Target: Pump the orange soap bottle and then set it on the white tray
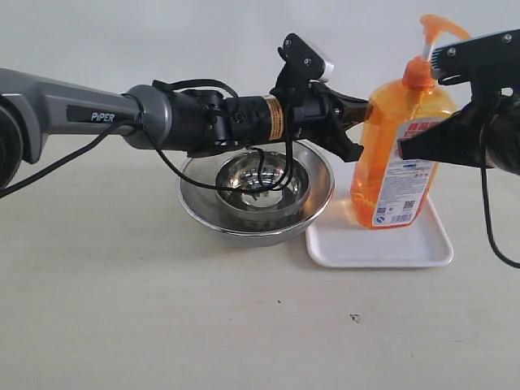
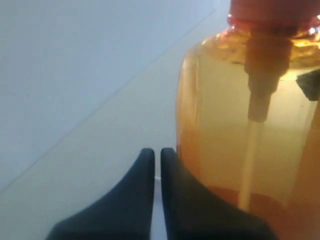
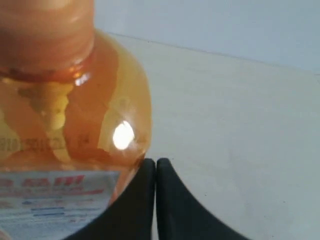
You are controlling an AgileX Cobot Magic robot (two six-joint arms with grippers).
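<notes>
The orange soap bottle (image 1: 390, 122) was seen standing on the white tray (image 1: 382, 250), near the tray's middle, with the steel mesh bowl (image 1: 244, 229) off to the left. Its long axis ran near vertical with a slight lean, and the pump head (image 1: 439, 28) was at the very top.

The left pincer (image 2: 154, 152) was reached across above the bowl. Its fingers were pressed together with nothing between them, and the bottle's shoulder lay just beside one fingertip. The right pincer (image 3: 156, 162) was likewise closed on nothing, its tips set against the opposite flank near the label. The bottle was thus flanked from both sides rather than gripped. Whether either pincer actually touched the plastic could not be told with certainty, since the wrist views were blurred at that range.

The pump head was judged to lie above both pincers, so a press would call for a rise and then a descent along the bottle's axis. The right arm was judged the nearer one, as its upper housing sat just beside the pump stem.
</notes>
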